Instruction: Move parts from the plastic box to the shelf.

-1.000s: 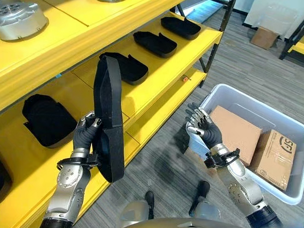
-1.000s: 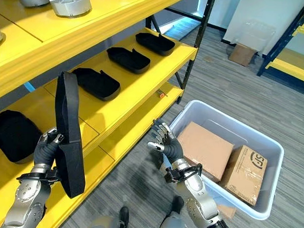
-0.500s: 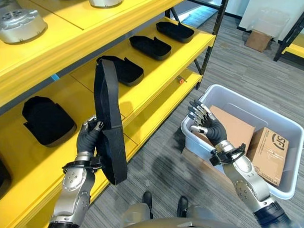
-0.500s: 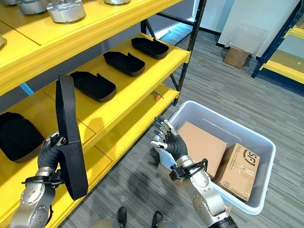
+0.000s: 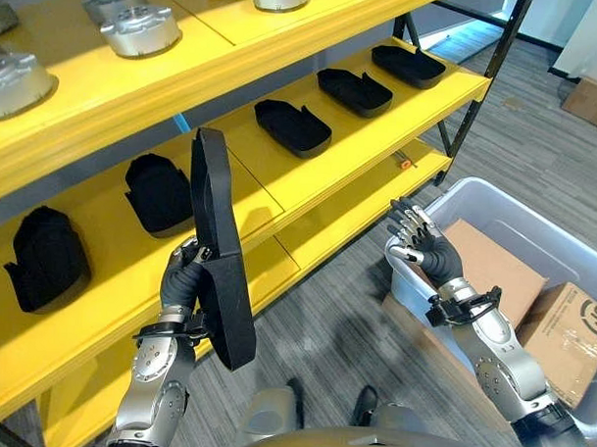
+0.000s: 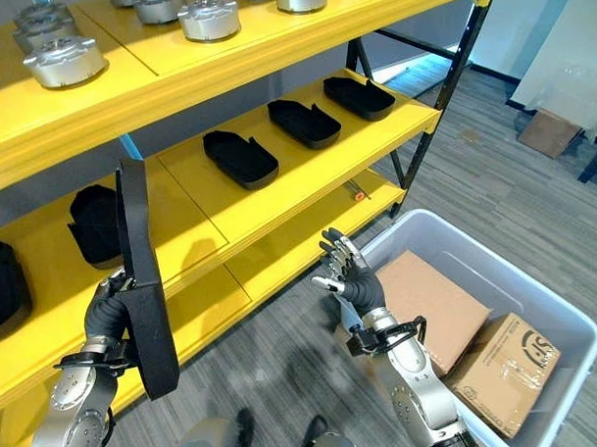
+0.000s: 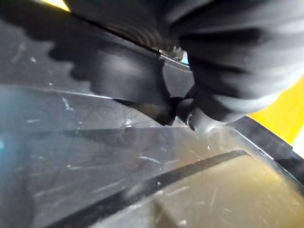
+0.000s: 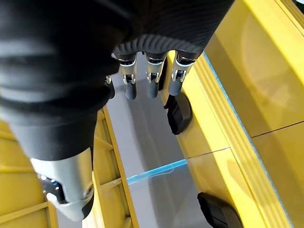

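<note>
My left hand (image 5: pixel 182 281) is gripping a long flat black part (image 5: pixel 219 248), fingers curled around its lower half. The part is standing nearly upright on edge, long axis vertical, top end leaning slightly toward the yellow shelf (image 5: pixel 309 190). It is hanging in the air in front of the shelf's middle level, touching nothing there.

My right hand (image 5: pixel 422 249) is hovering empty, fingers spread and relaxed, just at the near rim of the grey plastic box (image 5: pixel 495 206). The box is sitting on a cardboard carton, well apart from the shelf's lower yellow ledge.

Box contents: two cardboard cartons. The large flat carton (image 5: pixel 495 272) is lying against the side nearer the shelf; the smaller printed carton (image 5: pixel 571 331) is lying beside it, farther from the shelf.

Middle shelf level: five black parts are lying in a row along its length. Three shallow tray-like ones (image 5: pixel 293 126) (image 5: pixel 354 91) (image 5: pixel 409 65) are sitting at the end by the dark upright post; two bulkier ones (image 5: pixel 158 192) (image 5: pixel 47 256) are sitting at the other end.

Top shelf level: I am counting at least four silver round metal parts (image 5: pixel 141 29) in the left eye view, some cut off by the edge.
</note>
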{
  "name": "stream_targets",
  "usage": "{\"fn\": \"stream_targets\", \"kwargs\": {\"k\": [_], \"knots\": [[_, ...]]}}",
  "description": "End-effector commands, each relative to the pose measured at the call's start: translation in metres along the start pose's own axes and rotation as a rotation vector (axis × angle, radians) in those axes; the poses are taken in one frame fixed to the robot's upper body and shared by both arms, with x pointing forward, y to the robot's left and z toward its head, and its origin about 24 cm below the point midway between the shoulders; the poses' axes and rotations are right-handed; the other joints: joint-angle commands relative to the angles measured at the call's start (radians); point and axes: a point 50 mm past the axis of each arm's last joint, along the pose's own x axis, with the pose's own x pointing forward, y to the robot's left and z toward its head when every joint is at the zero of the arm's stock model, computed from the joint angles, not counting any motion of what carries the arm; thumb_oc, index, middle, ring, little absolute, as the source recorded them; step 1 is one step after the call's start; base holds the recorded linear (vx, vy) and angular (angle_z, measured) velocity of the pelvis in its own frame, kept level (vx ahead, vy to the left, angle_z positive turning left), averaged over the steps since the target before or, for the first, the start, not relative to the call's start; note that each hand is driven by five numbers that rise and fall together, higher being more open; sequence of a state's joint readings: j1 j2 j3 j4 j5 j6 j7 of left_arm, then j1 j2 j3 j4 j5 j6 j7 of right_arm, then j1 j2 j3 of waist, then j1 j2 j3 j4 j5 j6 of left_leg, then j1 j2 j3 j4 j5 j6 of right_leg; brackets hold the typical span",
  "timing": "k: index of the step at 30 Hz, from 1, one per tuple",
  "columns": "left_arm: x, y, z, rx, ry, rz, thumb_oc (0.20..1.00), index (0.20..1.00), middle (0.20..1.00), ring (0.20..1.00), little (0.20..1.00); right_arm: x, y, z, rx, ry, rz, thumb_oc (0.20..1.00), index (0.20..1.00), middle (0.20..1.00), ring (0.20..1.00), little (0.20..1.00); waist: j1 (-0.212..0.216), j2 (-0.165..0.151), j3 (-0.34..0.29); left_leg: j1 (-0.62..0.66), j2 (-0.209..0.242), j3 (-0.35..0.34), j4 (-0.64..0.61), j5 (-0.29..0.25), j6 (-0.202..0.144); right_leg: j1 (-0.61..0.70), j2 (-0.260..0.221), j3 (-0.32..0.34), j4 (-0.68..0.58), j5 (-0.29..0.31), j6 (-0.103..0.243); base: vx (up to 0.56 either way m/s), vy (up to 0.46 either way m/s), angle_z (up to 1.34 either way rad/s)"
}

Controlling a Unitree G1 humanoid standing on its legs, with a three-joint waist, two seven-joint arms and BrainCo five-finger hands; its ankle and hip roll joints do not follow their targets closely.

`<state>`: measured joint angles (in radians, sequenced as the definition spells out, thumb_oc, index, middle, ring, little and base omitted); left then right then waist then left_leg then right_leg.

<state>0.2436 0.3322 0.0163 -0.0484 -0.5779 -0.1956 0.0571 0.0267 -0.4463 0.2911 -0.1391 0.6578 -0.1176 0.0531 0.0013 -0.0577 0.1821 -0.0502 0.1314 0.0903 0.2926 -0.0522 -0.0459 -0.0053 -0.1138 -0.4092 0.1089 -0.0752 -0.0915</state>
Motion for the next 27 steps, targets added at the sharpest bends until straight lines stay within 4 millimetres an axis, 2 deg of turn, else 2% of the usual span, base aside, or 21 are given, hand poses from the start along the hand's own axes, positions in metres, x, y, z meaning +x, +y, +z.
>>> {"fn": "stream_targets", "kwargs": {"k": [1,2,4,6,7,8,10,11,12,14,15,16,18,19,20,21,22,24,25,27], "knots": [[0.008,-0.002,0.029,0.001,-0.140,-0.028,0.200,0.200,0.200,0.200,0.200,0.004,0.005,0.016,0.032,-0.116,0.008,1.000,1.000,1.000,1.000,1.000,-0.017,0.026,-0.062,0.074,0.109,-0.016,-0.141,0.099,-0.021,0.031,0.050,0.080,-0.094,-0.027,0.095,-0.03,0.117,0.66],[0.010,-0.003,0.030,-0.001,-0.143,-0.027,0.200,0.200,0.200,0.200,0.200,0.005,0.003,0.016,0.025,-0.117,0.000,1.000,1.000,1.000,1.000,1.000,-0.022,0.038,-0.068,0.088,0.136,-0.027,-0.172,0.125,-0.037,0.029,0.042,0.059,-0.087,-0.030,0.098,-0.06,0.195,0.68],[0.014,-0.005,0.031,-0.001,-0.151,-0.027,0.200,0.200,0.200,0.200,0.200,0.008,0.001,0.019,0.018,-0.132,-0.023,1.000,1.000,1.000,1.000,1.000,-0.021,0.057,-0.072,0.093,0.161,-0.049,-0.213,0.149,-0.058,0.022,0.027,0.034,-0.077,-0.028,0.105,-0.06,0.221,0.61],[0.015,-0.007,0.028,-0.006,-0.138,-0.035,0.200,0.200,0.200,0.200,0.200,0.006,-0.003,0.021,0.010,-0.141,-0.045,1.000,1.000,1.000,1.000,1.000,-0.024,0.069,-0.077,0.098,0.157,-0.019,-0.252,0.122,-0.069,0.029,0.002,-0.003,-0.080,-0.012,0.119,-0.01,0.300,0.66],[0.014,-0.008,0.026,-0.009,-0.128,-0.048,0.200,0.200,0.200,0.200,0.200,0.005,-0.005,0.021,0.002,-0.139,-0.054,1.000,1.000,1.000,1.000,1.000,-0.017,0.075,-0.077,0.097,0.124,-0.020,-0.259,0.070,-0.066,0.041,-0.024,-0.016,-0.083,0.005,0.134,0.02,0.275,0.87],[0.014,-0.008,0.026,-0.009,-0.128,-0.048,0.200,0.200,0.200,0.200,0.200,0.005,-0.005,0.021,0.002,-0.139,-0.054,1.000,1.000,1.000,1.000,1.000,-0.018,0.075,-0.077,0.096,0.124,-0.021,-0.258,0.069,-0.065,0.042,-0.025,-0.016,-0.084,0.005,0.134,0.02,0.294,1.06],[0.013,-0.006,0.028,0.005,-0.133,-0.049,0.200,0.200,0.200,0.200,0.200,0.003,-0.005,0.020,0.004,-0.137,-0.049,1.000,1.000,1.000,1.000,1.000,-0.006,0.073,-0.075,0.087,0.091,-0.035,-0.248,0.041,-0.053,0.049,-0.053,-0.021,-0.086,0.028,0.149,0.02,0.273,0.82],[0.013,-0.004,0.030,0.016,-0.137,-0.047,0.200,0.200,0.200,0.200,0.200,0.002,-0.004,0.019,0.005,-0.130,-0.043,1.000,1.000,1.000,1.000,1.000,0.007,0.071,-0.077,0.088,0.077,-0.049,-0.239,0.009,-0.050,0.064,-0.069,-0.021,-0.087,0.026,0.170,0.00,0.414,0.47],[0.011,-0.001,0.031,0.026,-0.135,-0.044,0.200,0.200,0.200,0.200,0.200,0.001,-0.003,0.016,0.009,-0.118,-0.036,1.000,1.000,1.000,1.000,1.000,0.017,0.058,-0.072,0.076,0.031,-0.054,-0.235,-0.002,-0.027,0.060,-0.107,-0.039,-0.089,0.060,0.177,0.00,0.329,0.23],[0.011,-0.001,0.031,0.027,-0.135,-0.044,0.200,0.200,0.200,0.200,0.200,0.001,-0.003,0.016,0.010,-0.118,-0.036,1.000,1.000,1.000,1.000,1.000,0.017,0.056,-0.072,0.075,0.029,-0.054,-0.233,-0.003,-0.026,0.059,-0.108,-0.039,-0.089,0.060,0.178,-0.05,0.324,0.31],[0.009,0.004,0.036,0.059,-0.147,-0.036,0.200,0.200,0.200,0.200,0.200,0.001,0.001,0.012,0.005,-0.101,-0.019,1.000,1.000,1.000,1.000,1.000,0.044,0.036,-0.064,0.053,-0.056,-0.076,-0.218,-0.035,0.015,0.054,-0.177,-0.048,-0.086,0.104,0.218,-0.04,0.446,0.36],[0.009,0.004,0.036,0.060,-0.147,-0.036,0.200,0.200,0.200,0.200,0.200,0.001,0.001,0.012,0.005,-0.101,-0.019,1.000,1.000,1.000,1.000,1.000,0.043,0.035,-0.065,0.051,-0.058,-0.077,-0.217,-0.036,0.016,0.054,-0.178,-0.048,-0.086,0.104,0.219,-0.06,0.563,0.31],[0.010,0.003,0.039,0.081,-0.156,-0.051,0.200,0.200,0.200,0.200,0.200,0.004,0.004,0.010,0.004,-0.098,-0.010,1.000,1.000,1.000,1.000,1.000,0.058,0.025,-0.060,0.031,-0.120,-0.096,-0.200,-0.053,0.046,0.049,-0.226,-0.050,-0.086,0.141,0.244,-0.04,0.333,0.28],[0.011,0.004,0.039,0.082,-0.157,-0.051,0.200,0.200,0.200,0.200,0.200,0.005,0.004,0.010,0.004,-0.098,-0.010,1.000,1.000,1.000,1.000,1.000,0.057,0.024,-0.060,0.030,-0.121,-0.096,-0.200,-0.053,0.047,0.049,-0.227,-0.050,-0.085,0.141,0.245,-0.04,0.423,0.35],[0.013,0.003,0.040,0.102,-0.153,-0.060,0.200,0.200,0.200,0.200,0.200,0.007,0.007,0.007,0.015,-0.092,-0.007,1.000,1.000,1.000,1.000,1.000,0.061,0.020,-0.062,0.027,-0.150,-0.108,-0.205,-0.054,0.063,0.042,-0.250,-0.037,-0.076,0.158,0.255,-0.02,0.212,0.33],[0.013,0.003,0.040,0.103,-0.153,-0.060,0.200,0.200,0.200,0.200,0.200,0.007,0.007,0.007,0.016,-0.092,-0.007,1.000,1.000,1.000,1.000,1.000,0.061,0.019,-0.062,0.027,-0.151,-0.108,-0.205,-0.054,0.064,0.041,-0.251,-0.037,-0.075,0.158,0.255,-0.02,0.332,0.41],[0.016,0.001,0.040,0.118,-0.150,-0.071,0.200,0.200,0.200,0.200,0.200,0.009,0.009,0.005,0.031,-0.089,-0.009,1.000,1.000,1.000,1.000,1.000,0.061,0.020,-0.064,0.031,-0.163,-0.115,-0.212,-0.052,0.073,0.037,-0.258,-0.022,-0.061,0.157,0.255,0.02,0.304,0.30],[0.019,-0.001,0.040,0.132,-0.146,-0.085,0.200,0.200,0.200,0.200,0.200,0.010,0.015,-0.001,0.069,-0.075,-0.004,1.000,1.000,1.000,1.000,1.000,0.041,0.026,-0.066,0.044,-0.183,-0.135,-0.226,-0.048,0.098,-0.003,-0.237,0.107,0.019,0.154,0.235,0.03,0.306,0.29],[0.019,-0.001,0.040,0.132,-0.147,-0.085,0.200,0.200,0.200,0.200,0.200,0.010,0.015,-0.001,0.069,-0.075,-0.004,1.000,1.000,1.000,1.000,1.000,0.042,0.025,-0.070,0.040,-0.185,-0.134,-0.227,-0.045,0.099,-0.009,-0.239,0.109,0.018,0.156,0.235,0.03,0.142,0.56],[0.023,-0.006,0.037,0.129,-0.139,-0.113,0.200,0.200,0.200,0.200,0.200,0.008,0.017,-0.002,0.078,-0.063,0.016,1.000,1.000,1.000,1.000,1.000,0.005,0.033,-0.062,0.057,-0.198,-0.160,-0.242,-0.033,0.112,-0.063,-0.137,0.282,0.066,0.131,0.216,0.03,0.217,0.35]]}}
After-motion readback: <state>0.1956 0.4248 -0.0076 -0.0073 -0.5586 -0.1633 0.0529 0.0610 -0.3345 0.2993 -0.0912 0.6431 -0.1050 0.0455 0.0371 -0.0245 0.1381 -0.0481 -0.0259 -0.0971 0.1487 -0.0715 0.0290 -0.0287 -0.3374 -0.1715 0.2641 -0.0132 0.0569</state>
